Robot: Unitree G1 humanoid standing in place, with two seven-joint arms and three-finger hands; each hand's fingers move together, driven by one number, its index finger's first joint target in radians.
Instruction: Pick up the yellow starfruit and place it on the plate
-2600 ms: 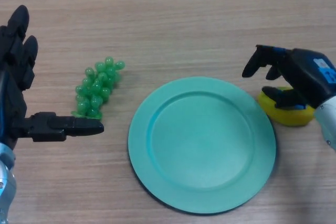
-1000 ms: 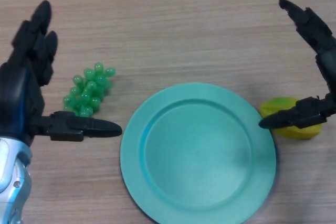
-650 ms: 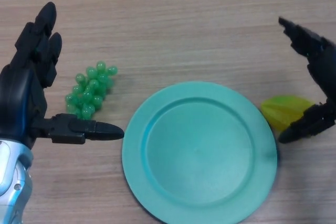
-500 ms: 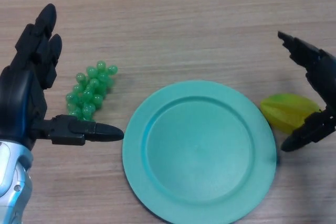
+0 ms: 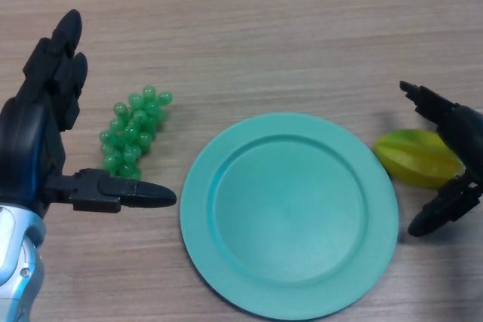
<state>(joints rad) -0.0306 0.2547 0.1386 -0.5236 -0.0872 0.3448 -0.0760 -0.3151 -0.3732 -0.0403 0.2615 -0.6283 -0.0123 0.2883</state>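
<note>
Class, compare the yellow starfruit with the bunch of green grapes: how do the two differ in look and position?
The starfruit is one smooth, ridged yellow-green piece; the grapes are a cluster of many small green balls. The starfruit lies right of the plate, between the open right hand's fingers and thumb; the grapes lie left of it, beside the open left hand. Both rest on the table, off the plate.

- Your left hand [image 5: 34,137] sits at the left edge of the head view, fingers straight and pointing away from the robot, thumb stretched out flat toward the centre.
- The silver wrist shows at the lower left corner.
- Your right hand [image 5: 459,157] enters at the right edge, spread wide: fingers up and toward the centre, thumb low, nothing clasped between them.
</note>
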